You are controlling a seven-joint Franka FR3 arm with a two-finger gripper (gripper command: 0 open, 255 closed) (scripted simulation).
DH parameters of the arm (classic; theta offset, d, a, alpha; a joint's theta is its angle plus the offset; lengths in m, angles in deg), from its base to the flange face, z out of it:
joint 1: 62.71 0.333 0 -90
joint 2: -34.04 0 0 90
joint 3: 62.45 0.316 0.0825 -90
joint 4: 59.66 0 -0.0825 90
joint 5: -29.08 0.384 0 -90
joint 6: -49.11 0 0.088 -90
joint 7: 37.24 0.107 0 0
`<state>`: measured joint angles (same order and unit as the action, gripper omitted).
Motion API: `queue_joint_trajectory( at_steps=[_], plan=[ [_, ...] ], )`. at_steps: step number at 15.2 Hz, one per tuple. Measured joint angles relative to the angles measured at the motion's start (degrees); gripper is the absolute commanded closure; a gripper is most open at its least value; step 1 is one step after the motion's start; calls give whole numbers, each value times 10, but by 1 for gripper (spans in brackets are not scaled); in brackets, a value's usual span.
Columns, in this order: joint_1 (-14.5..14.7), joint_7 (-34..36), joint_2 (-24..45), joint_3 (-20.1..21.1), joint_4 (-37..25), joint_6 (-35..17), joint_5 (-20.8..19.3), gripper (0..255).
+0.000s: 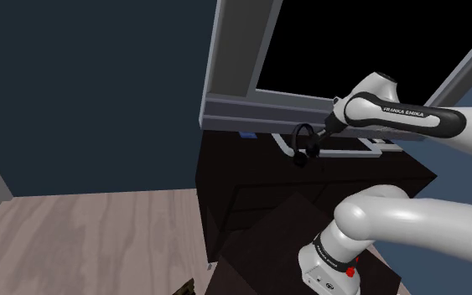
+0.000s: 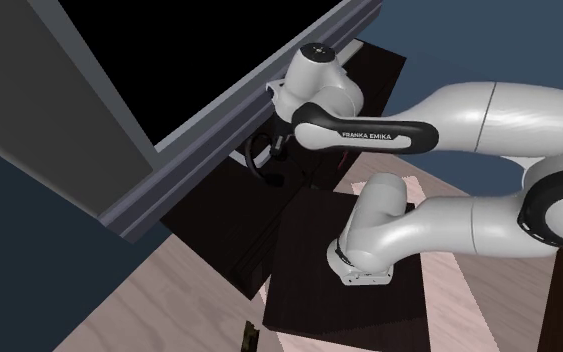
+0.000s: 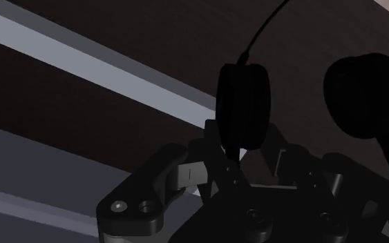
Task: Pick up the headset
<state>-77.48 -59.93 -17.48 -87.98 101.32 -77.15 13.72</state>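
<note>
Headset (image 1: 304, 144) is all black: thin arched band, two fat oval ear cups, thin cable off one cup. In the wrist view one ear cup (image 3: 243, 103) sits between the jaws, narrow and clasping it; the other cup (image 3: 369, 93) hangs free beside. The headset (image 2: 262, 155) is over the tabletop, with a strip of tabletop between it and the grey window frame (image 1: 259, 109). Cannot tell if its lower cup touches the surface.

Tabletop (image 1: 368, 172) is dark brown, nearly black, on a cabinet with drawer fronts. The white arm (image 1: 410, 117) reaches over it from the dark box stand (image 2: 309, 270). Black area (image 1: 351, 42) beyond the window frame. Dark blue wall (image 1: 83, 84) on the shoulder view's left. Pale wood-plank floor (image 1: 91, 235) below.
</note>
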Motion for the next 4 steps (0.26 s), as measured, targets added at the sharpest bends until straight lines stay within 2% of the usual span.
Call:
queue_joint_trajectory(
  at_steps=[4],
  plan=[
    [3, 2, -9, 9, -23, 31, 7, 255]
  ],
)
